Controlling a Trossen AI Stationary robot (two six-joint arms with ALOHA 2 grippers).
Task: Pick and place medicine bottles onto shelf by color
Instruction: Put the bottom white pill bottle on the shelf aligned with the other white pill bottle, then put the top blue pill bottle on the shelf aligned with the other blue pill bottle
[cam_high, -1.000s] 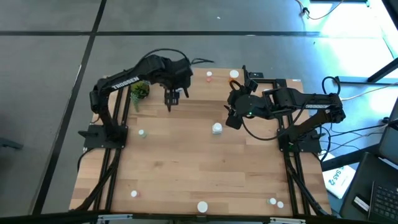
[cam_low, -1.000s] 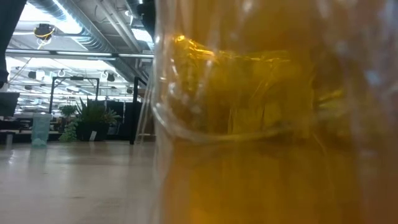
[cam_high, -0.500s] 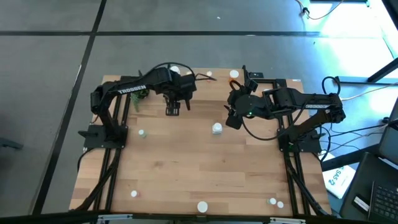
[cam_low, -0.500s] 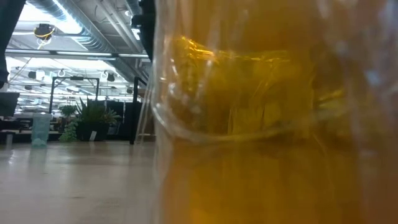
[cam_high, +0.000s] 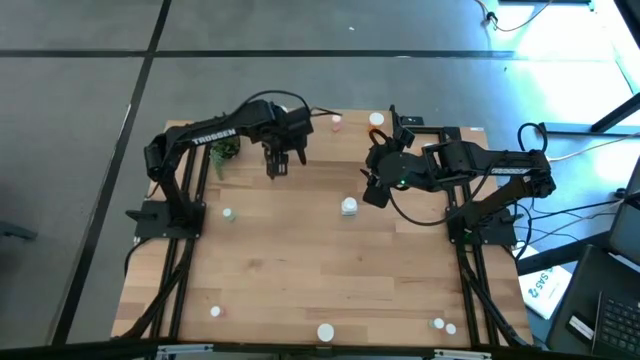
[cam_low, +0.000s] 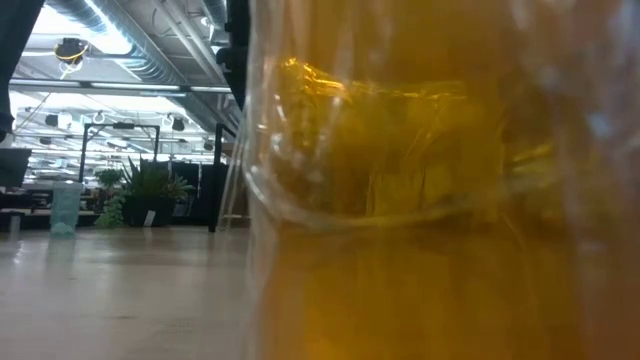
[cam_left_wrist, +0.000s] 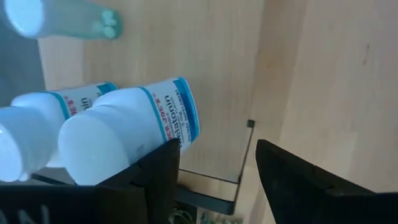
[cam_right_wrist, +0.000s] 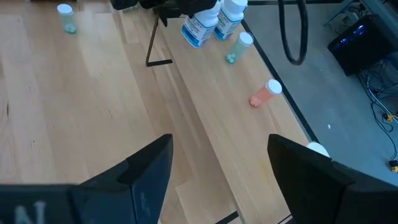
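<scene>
Pale smooth wooden shelf (cam_left_wrist: 205, 74), glossy white plastic bottles (cam_left_wrist: 124, 130), matt black pincer fingers (cam_left_wrist: 298, 180)

White bottles (cam_left_wrist: 124, 127) with blue-banded labels, pale green bottle (cam_right_wrist: 238, 47), pink-red bottle (cam_right_wrist: 265, 94)

Two white bottles (cam_right_wrist: 211, 22) with blue-banded labels stand side by side on my shelf (cam_right_wrist: 249, 162) — a light-wood plank on thin black legs. Near them a pale green bottle (cam_right_wrist: 237, 46) and a pink-red one (cam_right_wrist: 265, 93) stand upright on the plank — apart from each other.
</scene>
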